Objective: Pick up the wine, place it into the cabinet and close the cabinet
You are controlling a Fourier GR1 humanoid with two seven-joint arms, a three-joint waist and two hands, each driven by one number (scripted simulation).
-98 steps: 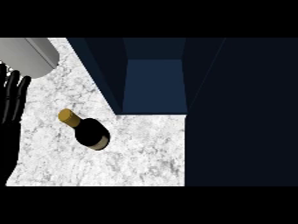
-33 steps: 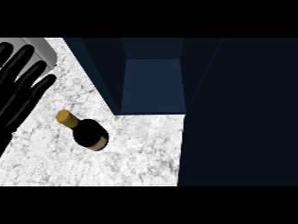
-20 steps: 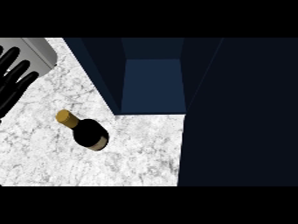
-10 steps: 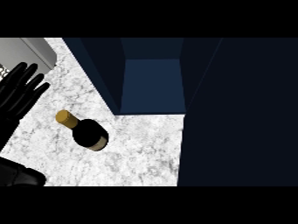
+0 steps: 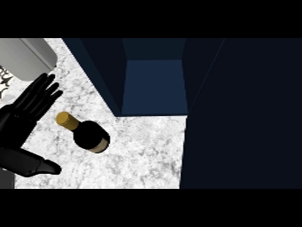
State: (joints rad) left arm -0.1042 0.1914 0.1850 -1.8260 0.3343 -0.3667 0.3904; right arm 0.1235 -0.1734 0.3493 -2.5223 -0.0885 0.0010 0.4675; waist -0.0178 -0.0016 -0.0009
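Writing on the wine bottle (image 5: 87, 136) cannot be read. The left hand (image 5: 16, 122), fingers straight and empty, is near its neck. The counter (image 5: 146, 148) lies open toward the cabinet (image 5: 153, 84).

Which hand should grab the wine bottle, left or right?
Probably the left. The left hand is open just beside the wine bottle on the counter, not touching it yet. The right hand is nowhere in the view.
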